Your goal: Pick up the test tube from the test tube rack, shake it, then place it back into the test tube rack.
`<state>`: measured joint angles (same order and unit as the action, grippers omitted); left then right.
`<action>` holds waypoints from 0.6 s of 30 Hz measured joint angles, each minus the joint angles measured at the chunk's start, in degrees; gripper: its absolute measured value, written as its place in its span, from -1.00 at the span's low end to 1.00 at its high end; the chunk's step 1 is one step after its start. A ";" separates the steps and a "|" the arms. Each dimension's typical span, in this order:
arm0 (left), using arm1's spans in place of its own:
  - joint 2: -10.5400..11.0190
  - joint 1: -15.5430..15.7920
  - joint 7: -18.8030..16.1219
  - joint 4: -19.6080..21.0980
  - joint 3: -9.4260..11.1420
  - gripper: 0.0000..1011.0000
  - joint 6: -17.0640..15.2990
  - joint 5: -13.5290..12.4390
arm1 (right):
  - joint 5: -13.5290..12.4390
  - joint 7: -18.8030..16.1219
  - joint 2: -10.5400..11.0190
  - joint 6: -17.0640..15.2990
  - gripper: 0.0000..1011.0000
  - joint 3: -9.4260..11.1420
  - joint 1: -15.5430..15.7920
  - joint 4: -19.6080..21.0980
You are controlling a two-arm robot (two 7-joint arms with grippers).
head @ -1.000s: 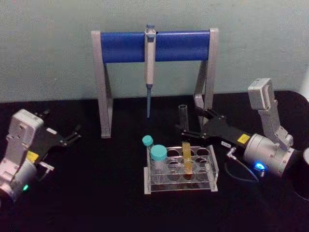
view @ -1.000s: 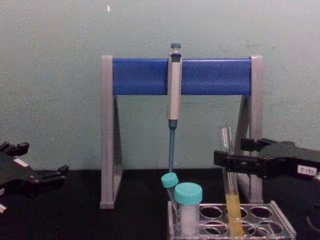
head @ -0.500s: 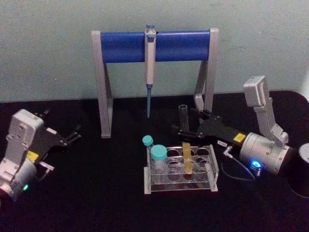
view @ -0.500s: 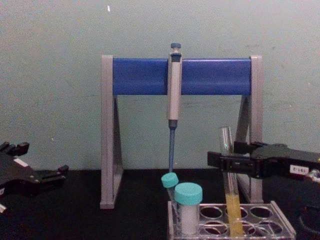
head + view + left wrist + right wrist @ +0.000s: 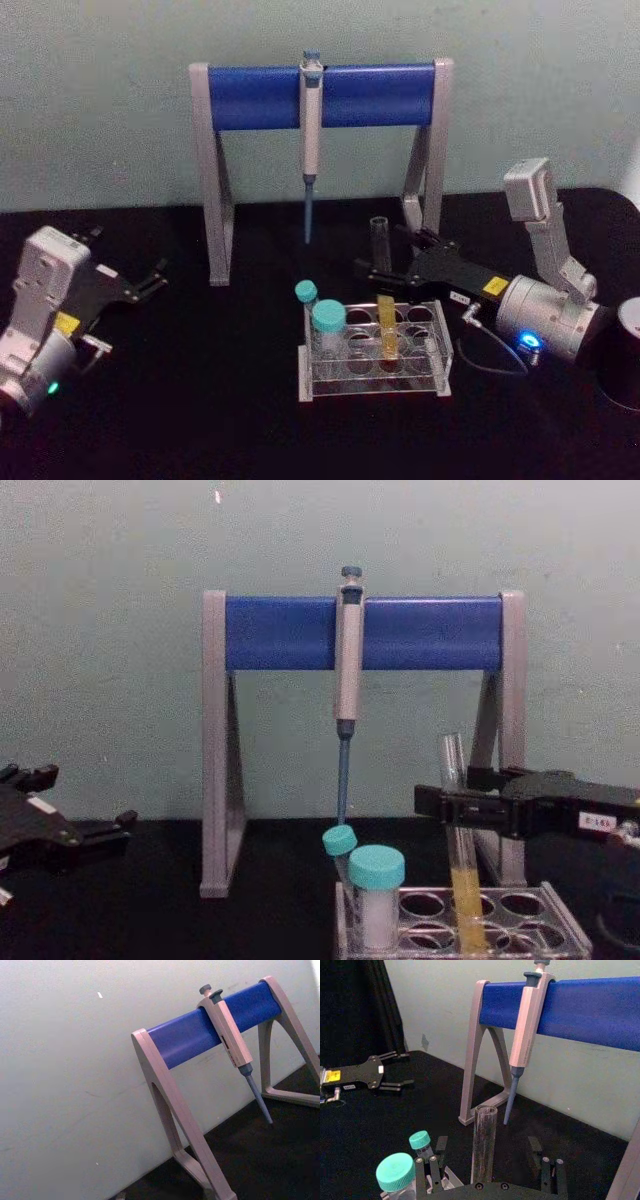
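The test tube [image 5: 383,300] stands upright in the low clear test tube rack [image 5: 441,372], yellow-orange liquid in its lower part, its open top well above the rack. My right gripper [image 5: 386,256] reaches in from the right and is open, one finger on each side of the tube's clear upper part. In the right wrist view the test tube [image 5: 483,1145] rises between the widely spread fingers [image 5: 433,1167] without touching them. From the chest, the right gripper [image 5: 450,802] is level with the tube [image 5: 457,860] above the rack [image 5: 572,937]. My left gripper [image 5: 150,279] rests open at the far left.
Two teal-capped tubes [image 5: 327,320] sit in the rack's left end. Behind it stands a grey-and-blue pipette stand [image 5: 250,96] with a hanging pipette [image 5: 311,120]. A dark cylinder [image 5: 625,350] sits at the right edge. Black table in front lies bare.
Over the last second my right gripper slid left until the test tube stood between its open fingers, then held still. The tube, rack and left arm have not moved.
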<state>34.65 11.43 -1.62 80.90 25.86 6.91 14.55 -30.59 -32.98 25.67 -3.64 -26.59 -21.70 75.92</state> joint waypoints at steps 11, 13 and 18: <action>0.00 0.00 0.00 0.00 0.00 0.98 0.00 0.00 | 0.00 0.05 0.00 0.04 0.98 0.02 0.04 0.00; 0.00 0.00 0.00 0.00 0.00 0.98 0.00 0.00 | 0.01 0.05 0.01 0.05 0.91 0.03 0.04 0.01; 0.00 0.00 0.00 0.00 0.00 0.98 0.00 0.00 | 0.02 0.08 0.01 0.05 0.72 0.04 0.04 0.02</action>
<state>34.65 11.43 -1.62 80.90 25.86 6.91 14.55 -30.56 -32.90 25.67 -3.59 -26.55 -21.67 75.94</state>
